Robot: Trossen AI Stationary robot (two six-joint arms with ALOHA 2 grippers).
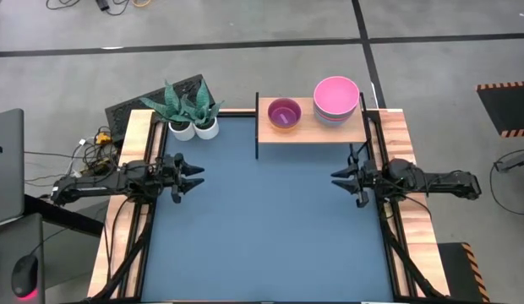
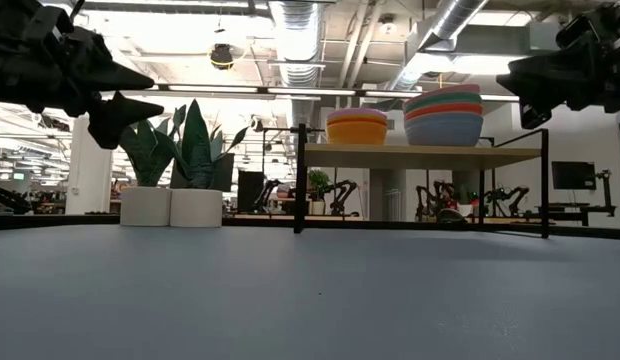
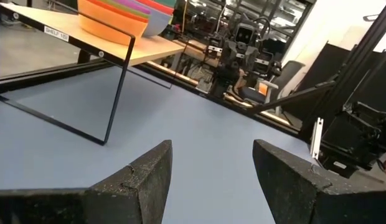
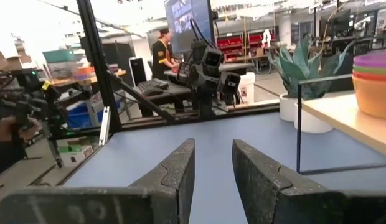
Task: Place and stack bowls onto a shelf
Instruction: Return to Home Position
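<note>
The shelf (image 1: 308, 131), a light-wood board on thin black legs, stands at the table's far side. On it sit two stacks of bowls: a small stack with a purple bowl on top (image 1: 284, 113) over red and yellow ones (image 2: 357, 128), and a larger stack topped by a pink bowl (image 1: 336, 97) over green, red-pink and light blue ones (image 2: 444, 117). My left gripper (image 1: 194, 176) is open and empty above the table's left side. My right gripper (image 1: 340, 180) is open and empty above the right side.
Two white plant pots (image 1: 194, 128) with spiky green plants stand at the far left of the table, beside the shelf. The blue table top (image 1: 262, 228) lies between the arms. Wooden side rails (image 1: 127, 211) run along both sides. A person (image 4: 162, 53) shows in the room beyond.
</note>
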